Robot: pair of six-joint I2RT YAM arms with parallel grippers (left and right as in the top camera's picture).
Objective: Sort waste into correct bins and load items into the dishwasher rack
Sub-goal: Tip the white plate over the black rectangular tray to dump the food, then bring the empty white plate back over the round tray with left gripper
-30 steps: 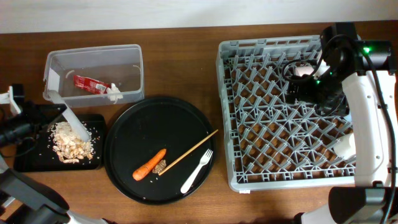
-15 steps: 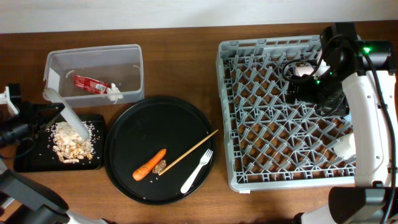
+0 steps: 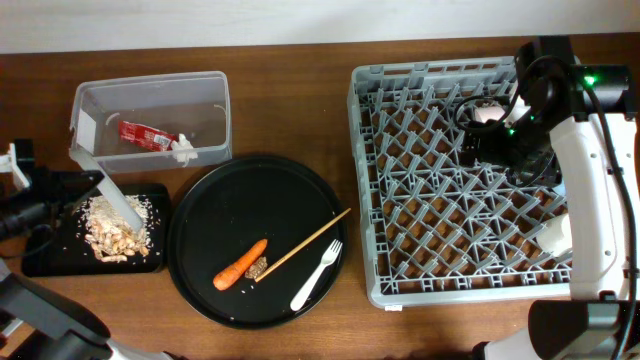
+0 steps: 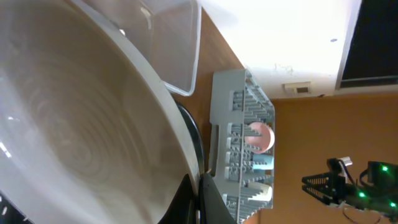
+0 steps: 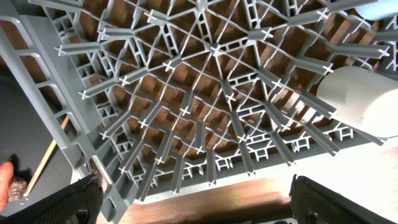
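The table [image 3: 300,110] is dark brown wood with a plain pale wall [image 3: 300,20] along its far edge; the left wrist view also catches a dark panel high up in the room. Near the far-left corner stands one clear tub [image 3: 150,82] holding one red wrapper [image 3: 145,135], its print too small to read, and one wad of white paper [image 3: 185,148]. Against the left edge lies one flat black tray [image 3: 45,262] with a heap of pale crumbs [image 3: 115,232]. The left gripper [image 4: 198,202] is clamped on the rim of the single plate [image 3: 108,190], which is steeply tilted above that heap. Mid-table, toward the near edge, one round black tray [image 3: 250,200] carries one carrot [image 3: 240,264], a small patch of brownish scraps [image 3: 258,268] touching it, one wooden stick [image 3: 305,243] and one white fork [image 3: 315,275]. The grey rack [image 3: 362,200] fills the right end, with one bowl [image 3: 487,113] toward its far-right corner and one white cup [image 5: 357,102] lying on the lattice. The right gripper [image 5: 196,202] hangs over the rack, fingers spread wide, holding nothing.
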